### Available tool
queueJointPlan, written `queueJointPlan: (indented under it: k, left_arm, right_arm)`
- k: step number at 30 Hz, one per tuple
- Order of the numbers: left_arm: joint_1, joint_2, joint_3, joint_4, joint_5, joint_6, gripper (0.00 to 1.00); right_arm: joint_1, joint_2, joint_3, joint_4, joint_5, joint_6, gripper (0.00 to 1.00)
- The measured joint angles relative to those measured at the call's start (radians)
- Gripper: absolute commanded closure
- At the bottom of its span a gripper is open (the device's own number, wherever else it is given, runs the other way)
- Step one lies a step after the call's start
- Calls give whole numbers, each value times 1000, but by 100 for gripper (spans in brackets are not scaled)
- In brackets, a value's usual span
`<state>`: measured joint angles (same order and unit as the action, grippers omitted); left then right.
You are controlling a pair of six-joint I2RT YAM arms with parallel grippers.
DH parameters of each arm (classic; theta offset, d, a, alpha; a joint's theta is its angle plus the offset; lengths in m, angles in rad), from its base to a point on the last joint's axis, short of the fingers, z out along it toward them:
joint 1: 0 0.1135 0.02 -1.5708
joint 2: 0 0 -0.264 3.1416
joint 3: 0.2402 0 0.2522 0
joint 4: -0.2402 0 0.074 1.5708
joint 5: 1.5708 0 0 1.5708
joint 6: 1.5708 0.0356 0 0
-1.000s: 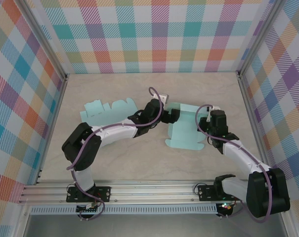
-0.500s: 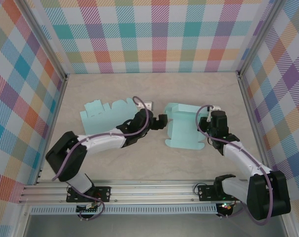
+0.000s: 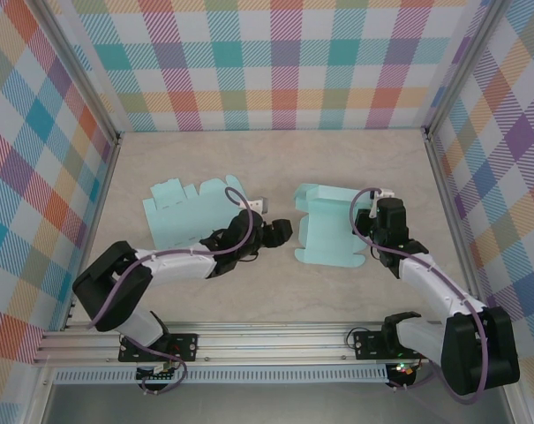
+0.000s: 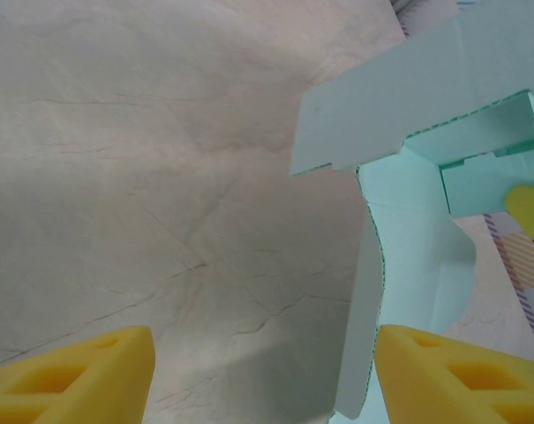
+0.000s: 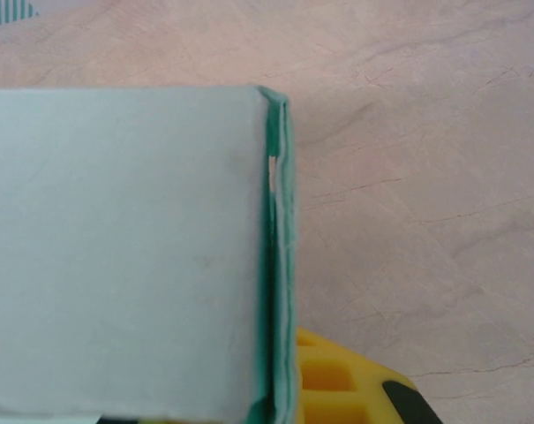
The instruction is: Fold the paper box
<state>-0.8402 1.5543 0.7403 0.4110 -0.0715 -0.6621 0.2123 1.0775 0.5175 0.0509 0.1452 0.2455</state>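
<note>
At the bottom of the overhead view the two arms reach up over the pale table (image 3: 249, 291). The left gripper (image 3: 282, 231) sits just left of centre. Its yellow fingers (image 4: 72, 380) stand moderately apart in the lower corners of the wrist view, with bare tabletop between them and nothing held. Right of centre, the right gripper (image 3: 369, 231) is closed on the right-hand edge of the paper box (image 3: 324, 234). Its wrist view has a mint panel and a doubled-over edge pressed close to the lens, with one yellow finger (image 5: 337, 384) just below.

The box lies between the two grippers, partly formed. Its base is held up off the table and some walls are raised, and a loose flap juts toward the upper left in the left wrist view. The box is near the left gripper but apart from it.

It looks like thin, light card, probably stiff across a panel but willing to bend along the scored creases. It would likely shift about if it were not pinned (the right-hand grip seems to serve as that anchor). The sensible hold for the left gripper is the free wall or flap facing it, pinched close to a crease, because a grip mid-panel might buckle it.

Farther up and to the left lies a second flat mint cut-out (image 3: 191, 212). Checked walls (image 3: 284, 62) close the back.
</note>
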Motion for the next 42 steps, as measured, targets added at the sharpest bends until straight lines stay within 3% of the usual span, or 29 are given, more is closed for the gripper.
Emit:
queueJointPlan:
  k: [2, 6, 11, 16, 23, 27, 42]
  left_arm:
    - [-1, 6, 6, 10, 2, 15, 34]
    - [-2, -16, 25, -9, -64, 80, 45]
    - [13, -93, 48, -93, -190, 144, 49]
    - [66, -74, 121, -133, -214, 259, 50]
    - [132, 122, 330, -142, -154, 424, 51]
    - [151, 215, 396, -150, -99, 466, 56]
    - [155, 246, 349, -135, 141, 403, 73]
  right_arm:
    - [0, -5, 0, 0, 0, 0, 100]
    - [0, -8, -2, 0, 0, 0, 100]
    - [0, -8, -2, 0, -3, 0, 100]
    - [0, -8, -2, 0, -8, 0, 100]
    - [0, -12, -8, 1, -13, 0, 100]
    - [0, -21, -18, 1, -14, 0, 100]
    - [0, -20, -18, 0, -14, -1, 100]
